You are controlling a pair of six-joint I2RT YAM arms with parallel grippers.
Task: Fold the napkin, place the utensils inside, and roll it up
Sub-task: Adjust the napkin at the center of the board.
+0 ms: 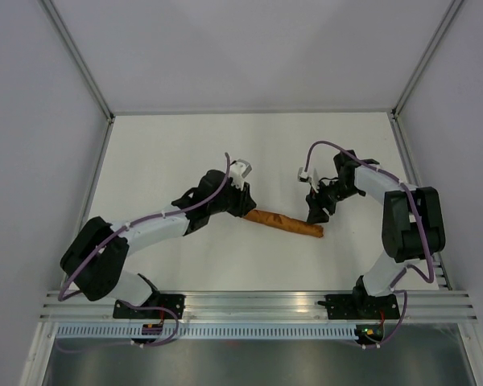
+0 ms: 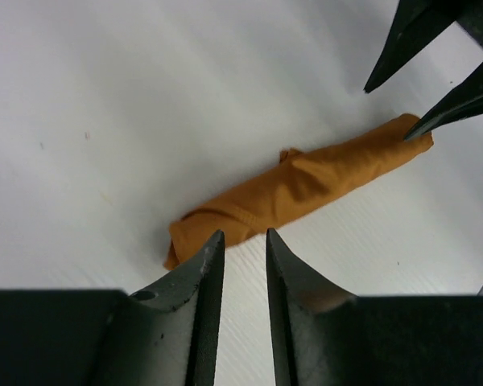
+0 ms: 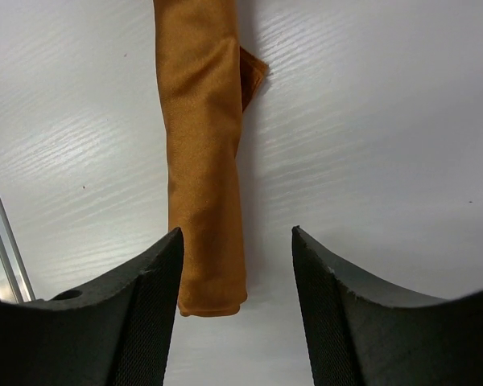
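Observation:
The napkin (image 1: 288, 224) lies on the white table as a tight rust-brown roll, slanting from upper left to lower right. The utensils do not show in any view. My left gripper (image 1: 245, 211) sits at the roll's left end; in the left wrist view its jaws (image 2: 244, 237) stand a narrow gap apart with only bare table between them, just short of the napkin (image 2: 306, 189). My right gripper (image 1: 315, 215) hovers over the right end, open wide (image 3: 237, 233), with the end of the napkin (image 3: 203, 145) lying below, close to its left finger and not pinched.
A metal rail (image 1: 258, 304) runs along the near table edge, also seen at the left of the right wrist view as the rail (image 3: 4, 241). Grey walls with frame posts (image 1: 80, 56) close in the table at the back and sides.

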